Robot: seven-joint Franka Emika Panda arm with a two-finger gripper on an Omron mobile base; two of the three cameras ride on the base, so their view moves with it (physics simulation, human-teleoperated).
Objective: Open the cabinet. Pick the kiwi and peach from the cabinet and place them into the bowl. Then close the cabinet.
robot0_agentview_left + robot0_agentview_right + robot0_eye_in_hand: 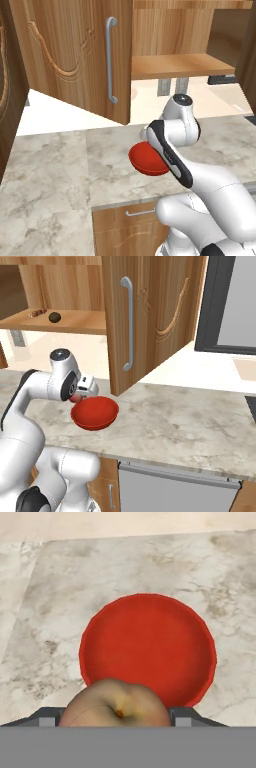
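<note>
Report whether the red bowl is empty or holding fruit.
Empty: the bowl shows bare red inside; the peach sits between the gripper's fingers, above its near rim.

Glossy white arm [210, 180], rounded segments, dark joint bands, grey disc cap at the elbow; dark finger tips [47, 717].

Marble counter [55, 165], drawer [125, 227] beneath, dishwasher front [175, 491], dark window frame [207, 316].
</note>
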